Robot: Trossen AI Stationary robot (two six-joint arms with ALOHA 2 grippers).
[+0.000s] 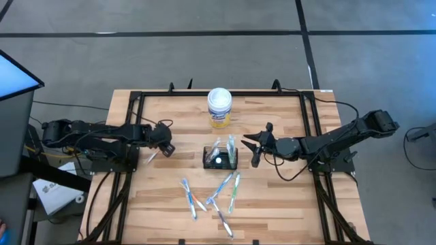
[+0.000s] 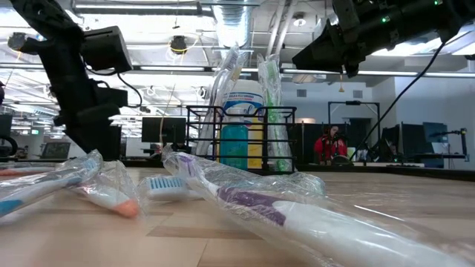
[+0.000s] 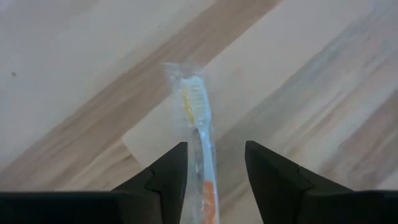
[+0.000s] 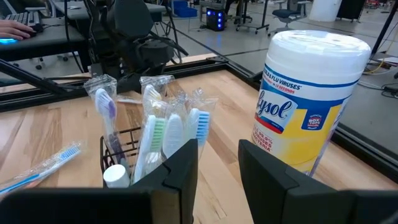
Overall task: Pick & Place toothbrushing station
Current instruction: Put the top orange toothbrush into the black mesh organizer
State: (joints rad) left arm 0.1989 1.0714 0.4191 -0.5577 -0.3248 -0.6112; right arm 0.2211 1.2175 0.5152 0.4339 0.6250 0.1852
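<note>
The left hand (image 1: 161, 147) reaches in low from its side, fingers apart. The right hand (image 1: 253, 145) hovers opposite, fingers seemingly parted, empty.

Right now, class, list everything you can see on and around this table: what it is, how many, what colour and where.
Wire holder: one, black, table centre, several wrapped toothbrushes standing in it.
Wipes canister: one, white with yellow label, behind the holder.
Loose wrapped toothbrushes: about five, mixed colours, front of the table.
Wrapped toothbrush: one, orange-handled, flat on the wood between the left fingers.
Table: one, light wood, black frame.
Person: one, red top, seated far behind.
Left gripper: open, left of the holder.
Right gripper: open, empty, right of the holder.
</note>
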